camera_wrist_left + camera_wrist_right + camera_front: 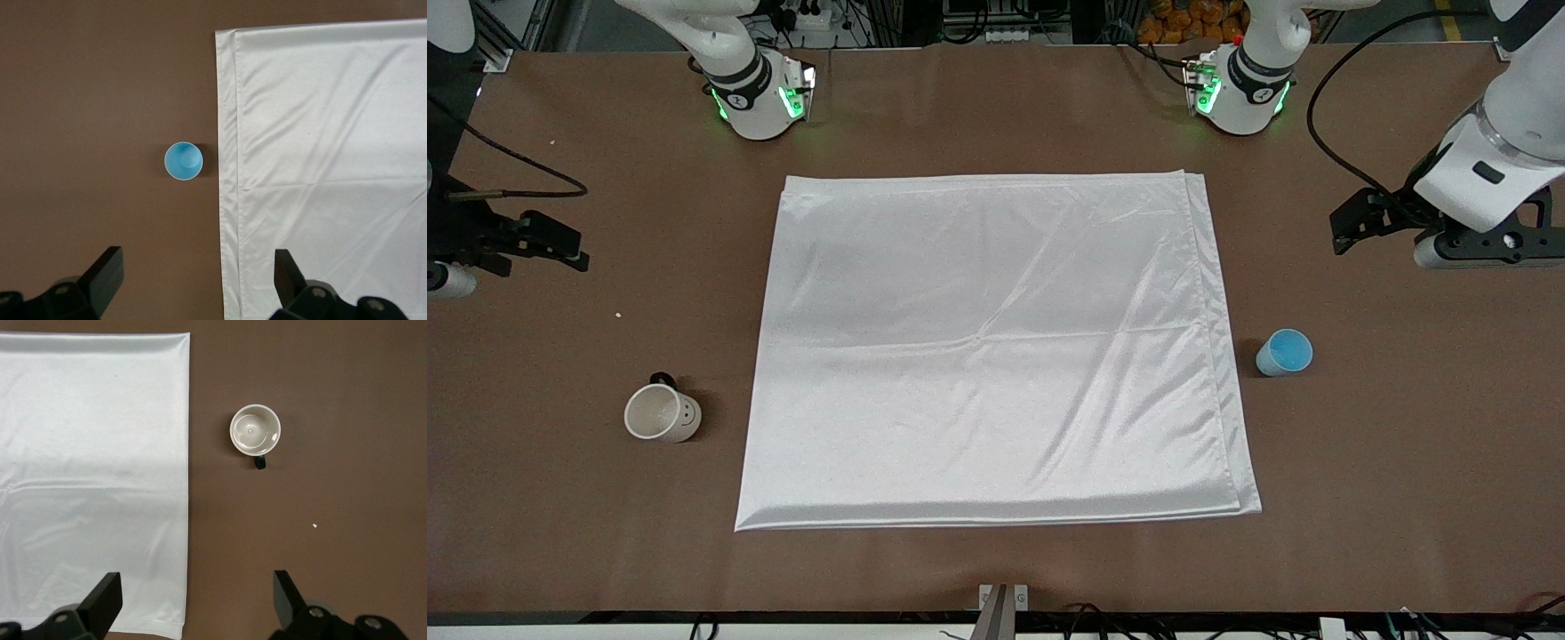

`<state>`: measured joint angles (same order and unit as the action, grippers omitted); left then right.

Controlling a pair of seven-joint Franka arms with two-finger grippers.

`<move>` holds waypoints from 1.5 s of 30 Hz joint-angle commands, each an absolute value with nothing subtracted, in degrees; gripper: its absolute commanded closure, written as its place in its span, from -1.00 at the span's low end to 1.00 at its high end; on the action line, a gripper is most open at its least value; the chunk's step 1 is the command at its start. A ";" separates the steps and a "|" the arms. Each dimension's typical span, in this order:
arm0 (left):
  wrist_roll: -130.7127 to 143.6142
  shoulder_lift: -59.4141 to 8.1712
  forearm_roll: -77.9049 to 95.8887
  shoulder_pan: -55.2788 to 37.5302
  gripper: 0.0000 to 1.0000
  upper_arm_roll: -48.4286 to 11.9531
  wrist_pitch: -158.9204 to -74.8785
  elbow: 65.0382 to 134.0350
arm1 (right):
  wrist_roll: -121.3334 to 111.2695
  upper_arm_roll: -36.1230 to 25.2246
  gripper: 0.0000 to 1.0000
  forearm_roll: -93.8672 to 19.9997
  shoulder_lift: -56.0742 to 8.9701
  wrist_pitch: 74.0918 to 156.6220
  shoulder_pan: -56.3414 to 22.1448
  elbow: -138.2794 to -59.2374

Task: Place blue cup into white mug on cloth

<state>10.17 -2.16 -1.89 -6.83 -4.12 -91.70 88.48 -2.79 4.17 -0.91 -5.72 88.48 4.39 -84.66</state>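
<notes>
The large white cloth [996, 356] lies flat in the middle of the brown table, folded double. The blue cup [1285, 353] stands upright on the bare table just off the cloth's edge toward the left arm's end. The white mug [661, 414] with its black handle stands upright off the cloth toward the right arm's end. My left gripper [1347, 229] hangs open and empty over the table near the cup [183, 161], with the cloth edge [230, 200] below it. My right gripper [560, 244] hangs open and empty, looking down on the mug [255, 430] and cloth [93, 473].
Both arm bases [760, 98] [1240, 89] stand at the table's edge farthest from the front camera. A black cable [516, 169] trails near the right arm's end. A small crumb [617, 315] lies on the table. A metal bracket [1003, 600] sits at the nearest edge.
</notes>
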 commanded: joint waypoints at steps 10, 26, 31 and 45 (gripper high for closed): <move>11.34 -2.28 -2.46 -6.33 -1.00 -4.48 -90.97 87.89 | -1.85 4.31 -1.00 -1.49 -3.87 88.95 4.66 -86.57; 11.95 -2.46 -2.72 -6.42 -1.00 -4.39 -90.97 88.06 | -1.93 4.31 -1.00 -1.49 -3.87 88.95 4.66 -86.57; 11.78 -2.72 -2.55 -6.24 -1.00 -4.39 -90.97 88.33 | -1.85 4.31 -1.00 -1.49 -3.87 88.95 4.66 -86.57; 11.16 -3.87 -2.99 -6.33 -1.00 -4.39 -91.32 89.12 | -1.85 4.39 -1.00 -1.49 -3.87 89.12 4.57 -86.57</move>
